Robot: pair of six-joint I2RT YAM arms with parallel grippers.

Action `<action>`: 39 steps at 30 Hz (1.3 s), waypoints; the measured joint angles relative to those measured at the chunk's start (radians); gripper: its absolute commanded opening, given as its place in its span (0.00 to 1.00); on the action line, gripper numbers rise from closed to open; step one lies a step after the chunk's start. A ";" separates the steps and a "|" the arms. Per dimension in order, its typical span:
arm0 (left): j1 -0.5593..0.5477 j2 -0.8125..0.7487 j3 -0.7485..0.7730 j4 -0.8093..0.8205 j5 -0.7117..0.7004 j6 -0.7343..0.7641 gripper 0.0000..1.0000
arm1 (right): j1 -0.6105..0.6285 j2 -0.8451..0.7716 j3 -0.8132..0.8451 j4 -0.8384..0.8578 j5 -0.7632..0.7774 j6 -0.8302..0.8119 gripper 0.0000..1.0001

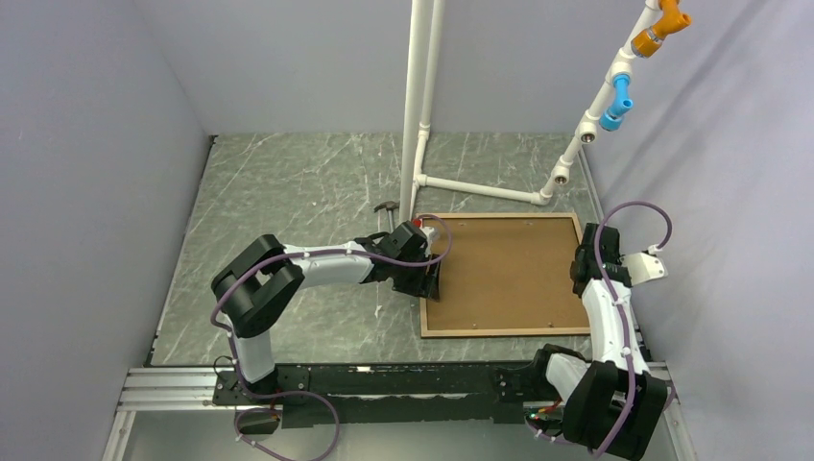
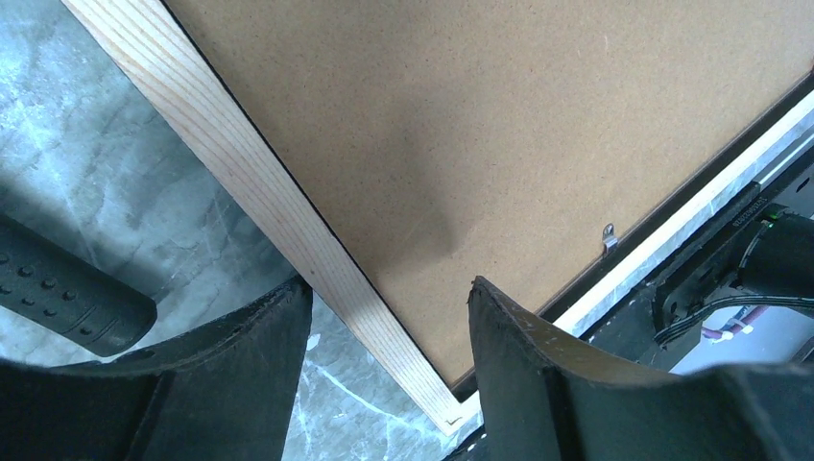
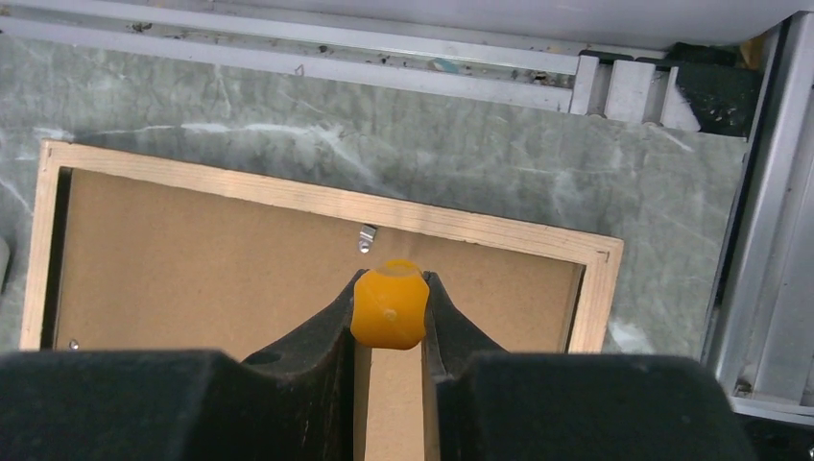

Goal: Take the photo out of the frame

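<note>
Face-down frame (image 1: 499, 332) showed photo (image 1: 509, 274) brown back up. L gripper (image 2: 386, 288) gaped wide astride frame's left rail nr corner. R gripper (image 3: 392, 280) pinched orange knob (image 3: 388, 315) over photo.

The surface (image 1: 288, 192) is a grey-green slab veined with white, like marble. The frame (image 1: 504, 331) lies flat on its right half, face down, with its pale wooden back border turned up. Inside that border the photo (image 1: 509, 274) shows only its plain brown board. At the frame's far left corner a white pipe stand (image 1: 419, 115) rises from the surface. A black-handled hammer (image 1: 386, 208) lies just beside the stand's foot, its handle running along the surface near the frame's left edge.
</note>
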 measured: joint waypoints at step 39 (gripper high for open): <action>0.007 0.002 -0.010 0.024 0.013 -0.010 0.64 | 0.000 0.118 -0.056 0.236 0.081 -0.047 0.00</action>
